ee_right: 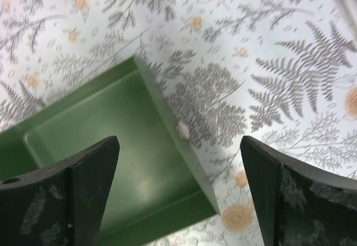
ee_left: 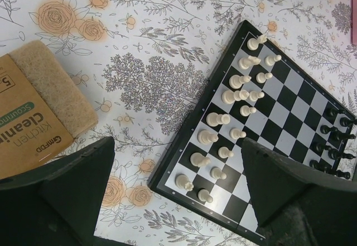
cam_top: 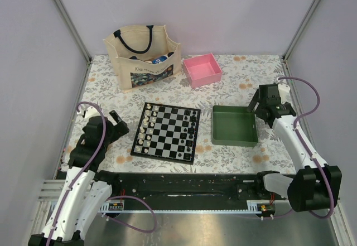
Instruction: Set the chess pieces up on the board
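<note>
The board (cam_top: 165, 133) lies flat at the middle of the table. Black chess pieces (cam_top: 192, 128) stand along its right side, and cream-white ones (cam_top: 146, 128) fill two columns on its left. In the left wrist view the board (ee_left: 290, 98) runs diagonally, with black chess pieces (ee_left: 332, 145) at its far right edge. My left gripper (ee_left: 178, 201) hangs open over the table just left of the board, holding nothing. My right gripper (ee_right: 178, 193) is open above the right wall of the green tray (ee_right: 117, 145), whose visible inside is bare.
A cream tote bag (cam_top: 144, 56) and a pink box (cam_top: 202, 70) stand at the back. The green tray (cam_top: 234, 126) sits just right of the board. A brown scouring-pad pack (ee_left: 33, 112) lies left of the board, under my left arm (cam_top: 89, 145).
</note>
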Controlling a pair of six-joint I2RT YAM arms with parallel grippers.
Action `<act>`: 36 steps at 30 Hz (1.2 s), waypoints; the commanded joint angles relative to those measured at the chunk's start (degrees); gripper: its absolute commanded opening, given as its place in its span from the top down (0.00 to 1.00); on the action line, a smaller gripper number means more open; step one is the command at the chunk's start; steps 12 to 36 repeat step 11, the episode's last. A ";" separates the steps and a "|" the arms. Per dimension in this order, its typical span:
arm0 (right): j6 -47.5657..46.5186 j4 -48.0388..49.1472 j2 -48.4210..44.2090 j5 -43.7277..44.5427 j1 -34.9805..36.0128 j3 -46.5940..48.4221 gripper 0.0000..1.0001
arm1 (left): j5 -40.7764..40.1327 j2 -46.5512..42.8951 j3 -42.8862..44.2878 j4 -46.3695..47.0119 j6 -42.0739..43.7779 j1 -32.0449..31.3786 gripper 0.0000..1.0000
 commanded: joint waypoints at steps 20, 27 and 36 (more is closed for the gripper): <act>-11.42 32.63 0.47 20.32 -0.02 -13.50 0.00 | -4.94 0.73 0.22 8.70 -0.18 -0.16 0.01; -11.42 32.63 0.47 20.32 -0.02 -13.50 0.00 | -4.94 0.73 0.22 8.70 -0.18 -0.16 0.01; -11.42 32.63 0.47 20.32 -0.02 -13.50 0.00 | -4.94 0.73 0.22 8.70 -0.18 -0.16 0.01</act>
